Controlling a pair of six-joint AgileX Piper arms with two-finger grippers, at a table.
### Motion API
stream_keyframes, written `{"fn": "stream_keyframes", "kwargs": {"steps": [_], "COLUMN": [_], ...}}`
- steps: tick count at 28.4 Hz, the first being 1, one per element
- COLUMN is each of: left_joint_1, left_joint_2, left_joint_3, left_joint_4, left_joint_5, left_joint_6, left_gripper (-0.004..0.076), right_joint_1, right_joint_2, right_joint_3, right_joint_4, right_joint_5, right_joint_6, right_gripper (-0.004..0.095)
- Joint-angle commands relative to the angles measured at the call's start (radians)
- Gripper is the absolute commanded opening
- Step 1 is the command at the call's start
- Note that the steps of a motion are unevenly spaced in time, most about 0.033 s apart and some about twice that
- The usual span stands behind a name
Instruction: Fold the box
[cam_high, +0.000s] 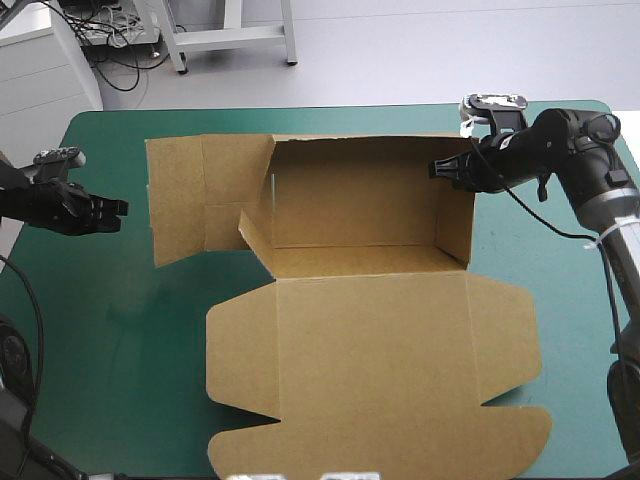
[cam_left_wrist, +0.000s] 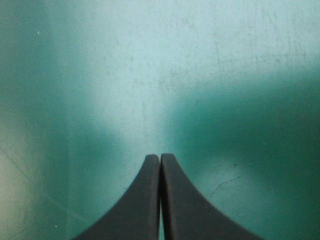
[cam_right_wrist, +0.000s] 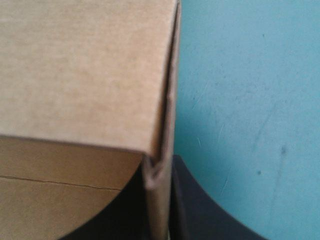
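Observation:
The brown box (cam_high: 365, 205) lies mid-table with its back and right walls (cam_high: 458, 222) raised. Its lid (cam_high: 370, 370) lies flat toward the near edge, and a side panel (cam_high: 185, 195) sticks out to the left, off the table. My right gripper (cam_high: 447, 168) is at the far top corner of the right wall. In the right wrist view the gripper (cam_right_wrist: 160, 167) is shut on that wall's edge, with the box (cam_right_wrist: 75, 75) filling the left half. My left gripper (cam_high: 112, 208) hovers left of the box, apart from it. In its own view the gripper (cam_left_wrist: 160, 159) is shut over bare cover.
Bare teal-green cover (cam_high: 100, 310) stretches between the box's left panel and the table's left edge. A narrower strip (cam_high: 570, 330) runs along the right side. The lid reaches almost to the near edge.

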Motion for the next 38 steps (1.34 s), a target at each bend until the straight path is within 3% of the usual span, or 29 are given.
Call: {"fn": "stream_keyframes", "kwargs": {"steps": [1,5,11,20,33,35,37,38], "left_joint_1": [0.003,0.003,0.003,0.003,0.003,0.003,0.003,0.003], "left_joint_2": [-0.041,-0.041,-0.041,-0.041,-0.041,-0.041,-0.041,-0.041], "left_joint_3": [-0.023,-0.023,-0.023,-0.023,-0.023,-0.023,-0.023,-0.023], "left_joint_4": [-0.047,-0.040,-0.040,-0.062,-0.084,-0.082,-0.082,-0.084], "left_joint_5": [-0.014,-0.020,-0.005,0.002,0.000,-0.002,-0.002,-0.002], "left_joint_6": [-0.010,-0.010,-0.010,-0.010,-0.010,-0.010,-0.010,-0.010], "left_gripper": [-0.0032,-0.0032,-0.0032,-0.0032,-0.0032,-0.0032,-0.0032,-0.0032], "right_joint_1": [0.001,0.021,0.082,0.081,0.081,0.081,0.081,0.081], "right_joint_2": [-0.044,-0.053,-0.032,0.088,0.179,0.179,0.179,0.179], "right_joint_3": [-0.058,-0.028,-0.008,-0.010,-0.014,-0.017,-0.017,-0.017], "right_joint_4": [0.038,0.043,-0.089,-0.112,-0.112,-0.112,-0.112,-0.110], "right_joint_5": [0.129,0.175,0.175,0.175,0.074,0.074,0.076,0.077], "right_joint_6": [0.027,0.027,0.072,0.095,0.079,0.065,0.055,0.056], "right_gripper": [-0.0008,-0.0008,-0.0008,-0.0008,-0.0004,0.0024,0.0127,0.0255]}}
